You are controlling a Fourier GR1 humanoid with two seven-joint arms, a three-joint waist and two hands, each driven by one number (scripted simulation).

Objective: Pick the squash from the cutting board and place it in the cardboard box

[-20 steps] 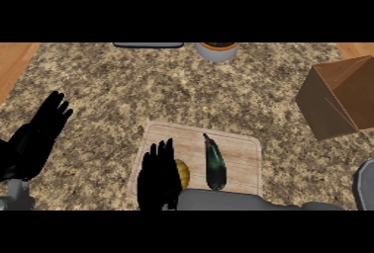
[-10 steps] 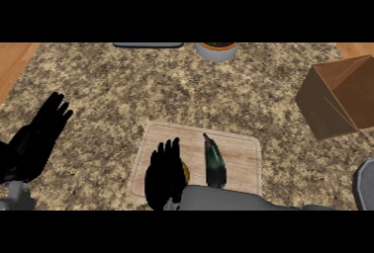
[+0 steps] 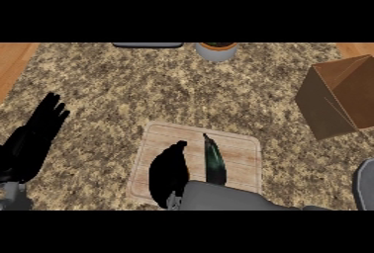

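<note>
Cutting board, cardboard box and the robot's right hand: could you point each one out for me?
Cutting board (image 3: 245, 153), head view, bare wood near its right edge.
Cardboard box (image 3: 329, 111), head view, its brown outer face.
Right hand (image 3: 168, 173), head view, the middle of the black hand.

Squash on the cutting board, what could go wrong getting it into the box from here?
1. The right hand hangs over the cutting board's left half, beside the squash, not over it; closing there could miss or shove it.
2. The squash is mostly hidden under the hand; held near one end it might swing.
3. The cardboard box stands far to the right; a long carry, and the squash may catch its rim.
</note>
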